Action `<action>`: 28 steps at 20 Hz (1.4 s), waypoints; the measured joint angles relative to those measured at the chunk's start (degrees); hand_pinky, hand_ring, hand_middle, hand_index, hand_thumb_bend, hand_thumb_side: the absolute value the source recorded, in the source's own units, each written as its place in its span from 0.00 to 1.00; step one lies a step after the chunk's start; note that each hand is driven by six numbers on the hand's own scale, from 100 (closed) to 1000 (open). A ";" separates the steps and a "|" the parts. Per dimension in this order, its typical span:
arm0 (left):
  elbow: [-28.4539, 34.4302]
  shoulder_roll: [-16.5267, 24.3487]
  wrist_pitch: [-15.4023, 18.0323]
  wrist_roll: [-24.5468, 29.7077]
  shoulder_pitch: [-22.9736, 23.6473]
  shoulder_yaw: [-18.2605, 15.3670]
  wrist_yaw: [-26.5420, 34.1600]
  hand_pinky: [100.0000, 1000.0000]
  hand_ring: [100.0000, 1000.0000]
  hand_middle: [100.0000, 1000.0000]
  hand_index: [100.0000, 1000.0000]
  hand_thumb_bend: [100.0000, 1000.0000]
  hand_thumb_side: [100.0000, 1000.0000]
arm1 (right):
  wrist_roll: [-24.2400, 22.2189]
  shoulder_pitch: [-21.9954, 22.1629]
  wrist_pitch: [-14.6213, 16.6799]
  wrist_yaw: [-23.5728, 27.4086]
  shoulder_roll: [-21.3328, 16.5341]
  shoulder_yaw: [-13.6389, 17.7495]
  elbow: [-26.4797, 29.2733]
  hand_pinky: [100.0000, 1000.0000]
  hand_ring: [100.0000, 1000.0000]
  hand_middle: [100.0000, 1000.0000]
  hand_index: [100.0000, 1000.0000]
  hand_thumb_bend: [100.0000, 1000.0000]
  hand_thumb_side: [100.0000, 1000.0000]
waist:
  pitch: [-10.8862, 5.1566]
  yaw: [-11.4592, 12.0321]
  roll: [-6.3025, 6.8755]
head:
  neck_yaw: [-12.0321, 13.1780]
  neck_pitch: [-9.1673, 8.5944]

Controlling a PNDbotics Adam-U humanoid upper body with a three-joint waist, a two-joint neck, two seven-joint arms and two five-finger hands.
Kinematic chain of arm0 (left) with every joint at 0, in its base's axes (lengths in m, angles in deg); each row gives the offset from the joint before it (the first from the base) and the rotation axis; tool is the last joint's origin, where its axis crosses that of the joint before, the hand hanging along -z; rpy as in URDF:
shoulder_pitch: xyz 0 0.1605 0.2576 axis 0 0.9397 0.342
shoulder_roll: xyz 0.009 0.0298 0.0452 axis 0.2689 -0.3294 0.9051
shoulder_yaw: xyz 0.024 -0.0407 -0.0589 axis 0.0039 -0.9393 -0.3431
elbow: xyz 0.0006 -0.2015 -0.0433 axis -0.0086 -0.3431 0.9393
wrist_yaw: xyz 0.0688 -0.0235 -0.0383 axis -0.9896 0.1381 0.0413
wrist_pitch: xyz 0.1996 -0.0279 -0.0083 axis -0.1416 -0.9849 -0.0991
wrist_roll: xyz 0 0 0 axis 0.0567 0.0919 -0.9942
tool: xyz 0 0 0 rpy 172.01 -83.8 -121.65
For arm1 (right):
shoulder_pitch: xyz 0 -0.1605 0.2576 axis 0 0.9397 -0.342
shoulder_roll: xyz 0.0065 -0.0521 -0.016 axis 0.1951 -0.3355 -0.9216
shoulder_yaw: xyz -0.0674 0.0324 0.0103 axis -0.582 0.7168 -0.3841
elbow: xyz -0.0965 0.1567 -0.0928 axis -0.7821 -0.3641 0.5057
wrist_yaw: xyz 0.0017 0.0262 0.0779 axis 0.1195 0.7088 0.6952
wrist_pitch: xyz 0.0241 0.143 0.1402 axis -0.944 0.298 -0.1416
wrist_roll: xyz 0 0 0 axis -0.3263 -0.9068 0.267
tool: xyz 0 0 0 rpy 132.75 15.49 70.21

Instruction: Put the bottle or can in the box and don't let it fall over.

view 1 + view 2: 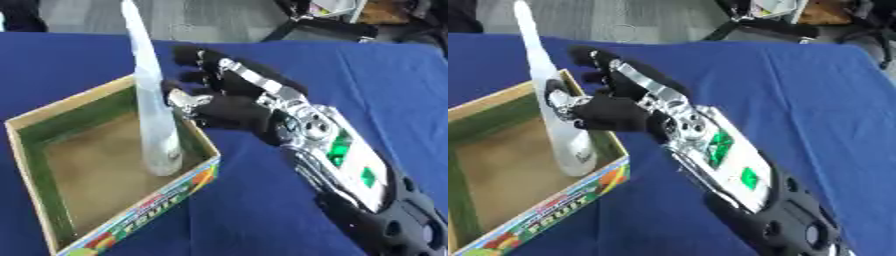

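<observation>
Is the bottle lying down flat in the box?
No, the bottle stands upright with its base on the floor of the box, next to the right hand.

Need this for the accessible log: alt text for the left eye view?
A tall clear bottle stands upright inside an open cardboard box on a blue table. The robot's right hand is beside the bottle, fingers open next to it. The box's outer side shows colourful fruit print.

a lab or office: blue-clothed table (pixel 262 200), grey carpet (pixel 201 20), black stand legs (pixel 763 27).
</observation>
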 measured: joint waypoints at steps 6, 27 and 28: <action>0.00 0.96 -0.05 0.56 0.99 0.62 -0.44 1.00 1.00 1.00 0.78 0.00 0.58 | 0.53 4.04 3.89 0.42 -4.72 2.26 0.23 1.00 1.00 1.00 1.00 0.00 0.18 | -0.30 -1.20 -0.01 | 0.75 0.06; 0.02 1.80 -2.05 5.52 7.90 4.46 -0.72 1.00 1.00 1.00 0.81 0.00 0.57 | 18.02 14.20 42.34 6.15 -16.89 23.93 0.27 1.00 1.00 1.00 1.00 0.00 0.47 | 0.23 -5.38 4.87 | 4.73 -1.65; 0.02 1.78 -1.91 5.42 7.97 4.46 -0.57 1.00 1.00 1.00 0.82 0.00 0.57 | 18.57 14.61 43.33 5.34 -16.65 23.96 0.27 1.00 1.00 1.00 1.00 0.00 0.47 | 0.34 -5.27 5.05 | 4.74 -1.81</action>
